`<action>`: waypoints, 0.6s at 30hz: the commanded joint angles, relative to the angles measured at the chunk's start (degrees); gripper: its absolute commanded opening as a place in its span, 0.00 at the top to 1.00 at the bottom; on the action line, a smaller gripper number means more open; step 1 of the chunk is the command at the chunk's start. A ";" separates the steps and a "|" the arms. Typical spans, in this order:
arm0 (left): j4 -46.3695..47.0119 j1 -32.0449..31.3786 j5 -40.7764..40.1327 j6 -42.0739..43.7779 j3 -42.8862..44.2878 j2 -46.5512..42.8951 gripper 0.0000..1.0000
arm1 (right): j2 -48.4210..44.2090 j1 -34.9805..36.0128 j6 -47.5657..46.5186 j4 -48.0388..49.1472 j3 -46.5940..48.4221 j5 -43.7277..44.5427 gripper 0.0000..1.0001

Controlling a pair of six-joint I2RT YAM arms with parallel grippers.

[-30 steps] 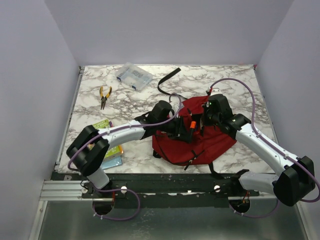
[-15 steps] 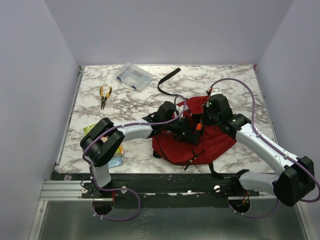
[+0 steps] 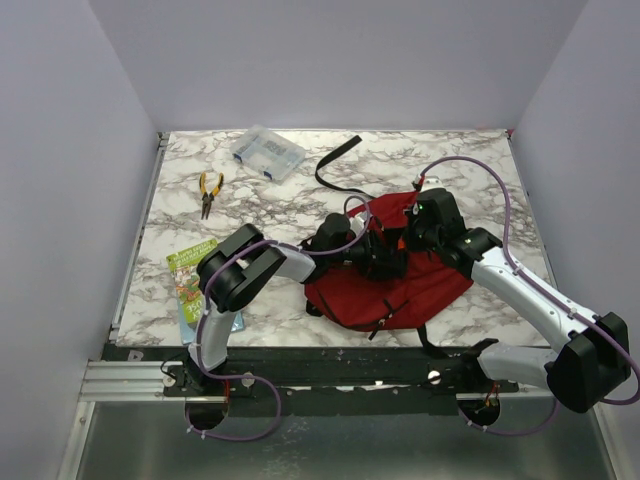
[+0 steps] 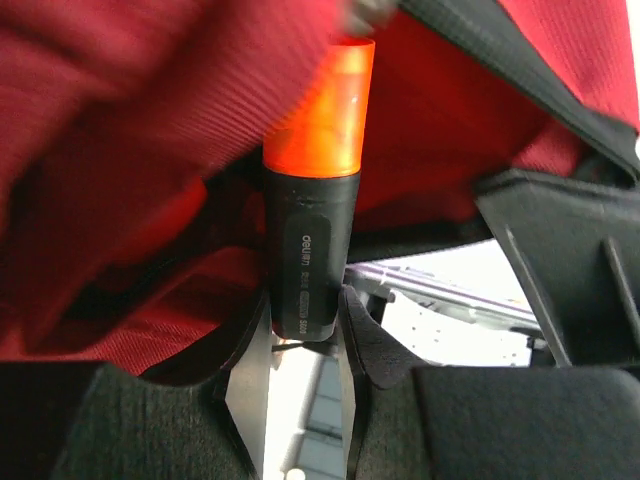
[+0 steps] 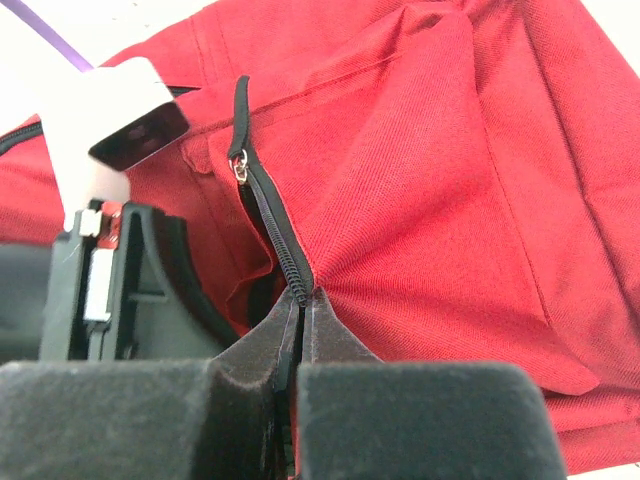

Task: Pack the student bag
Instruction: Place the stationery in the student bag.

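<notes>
The bag [image 3: 400,285] is lying on the right half of the table [image 3: 470,170], close to its near edge. Its mouth is gaping toward the middle. Your right gripper [image 5: 300,300] is pinching the zip [image 5: 275,240] edge, fingers pressed together on it, and seems to be lifting that lip to hold the mouth open. Your left gripper [image 4: 303,320] is reaching in from the left, its fingers clamping the black barrel of a highlighter [image 4: 312,200]. The orange cap is pointing into the red fabric, right at the opening.

Judging from this, you are partway through. One item is going in but is not yet released, and the zip is standing open. You cannot tell what, if anything, is already inside. Out on the table, pliers [image 3: 208,190] are lying near the left edge. A clear box [image 3: 267,153] is sitting by the far edge, and a green booklet [image 3: 192,278] is lying toward the near left corner. A black strap [image 3: 335,165] is trailing from the bag toward the far edge. Those loose items are probably waiting their turn, with zipping up last.

On the highlighter barrel you are reading "deli" in white. The smaller print below it is too fine to make out. The booklet cover is carrying writing too, but it is too small to read.
</notes>
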 commanded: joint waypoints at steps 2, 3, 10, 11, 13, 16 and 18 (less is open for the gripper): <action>19.85 0.50 -9.23 -13.48 -0.63 5.31 0.97 | -1.47 0.39 0.32 2.01 0.06 -0.33 0.99; 19.50 0.56 -10.59 -13.06 -0.72 5.11 0.97 | -1.45 0.39 0.32 2.05 0.01 -0.33 0.99; -0.31 0.58 -19.73 -6.00 0.88 -0.39 0.86 | -1.13 0.37 0.30 2.49 -0.08 -0.63 0.99; -1.62 0.59 -21.14 -6.20 0.85 -0.81 0.82 | -1.06 0.39 0.34 2.58 -0.05 -0.63 0.99; -3.43 0.60 -23.06 -6.78 0.95 -1.52 0.78 | -0.84 0.39 0.44 2.75 -0.11 -0.80 0.99; -4.41 0.49 -25.39 -7.34 1.73 -1.80 0.77 | -0.56 0.39 0.44 2.84 -0.08 -0.91 0.99; -5.06 0.34 -25.82 -8.04 3.08 -1.18 0.77 | -0.47 0.38 0.37 2.85 0.00 -0.91 0.99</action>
